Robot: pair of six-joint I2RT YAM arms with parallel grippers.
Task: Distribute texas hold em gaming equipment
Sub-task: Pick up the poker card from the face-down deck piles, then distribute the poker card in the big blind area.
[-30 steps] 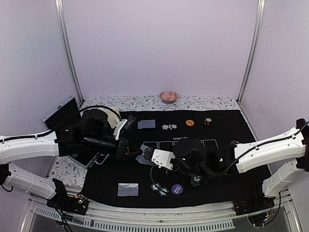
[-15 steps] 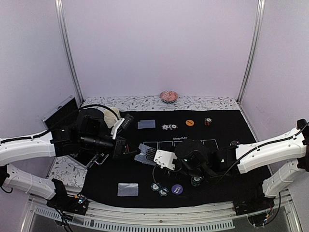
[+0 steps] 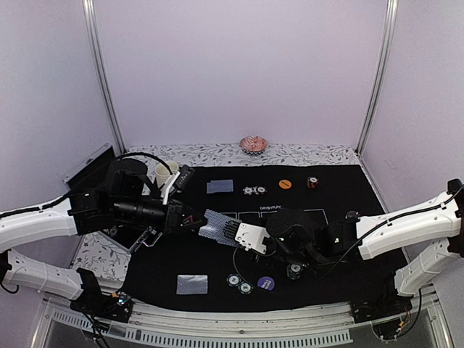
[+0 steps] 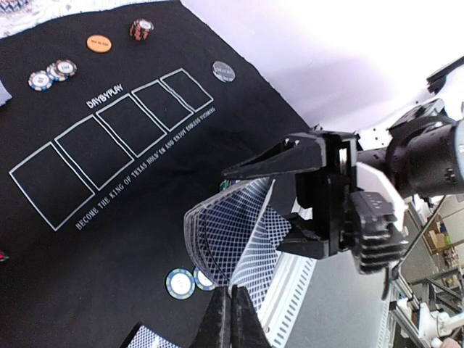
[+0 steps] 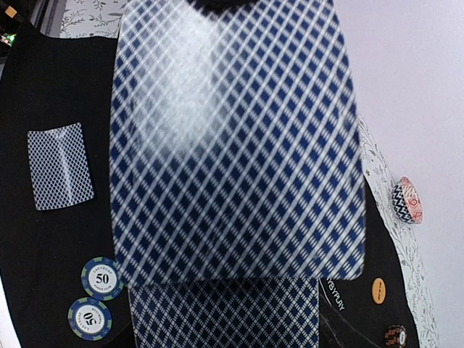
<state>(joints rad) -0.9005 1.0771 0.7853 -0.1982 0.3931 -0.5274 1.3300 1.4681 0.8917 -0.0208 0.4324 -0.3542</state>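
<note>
Two grippers meet over the black mat (image 3: 341,190). The left gripper (image 4: 232,312) is clamped on just a card or a few at the end of a deck of playing cards (image 4: 230,233), and the right gripper (image 4: 257,206) holds the deck between its fingers. Pulling there may draw several cards, or tug the deck loose.

Looks like a robot test booth in a lab. Closed in by plain white walls (image 3: 239,72) and metal corner posts (image 3: 102,72). Holds a white left arm (image 3: 36,223) and a white right arm (image 3: 409,221) bolted by a metal rail (image 3: 239,328) at the near table edge, trailing loose black cables (image 3: 138,154). Dressed with a black poker mat (image 3: 341,185) over a floral cloth (image 3: 312,154).
</note>
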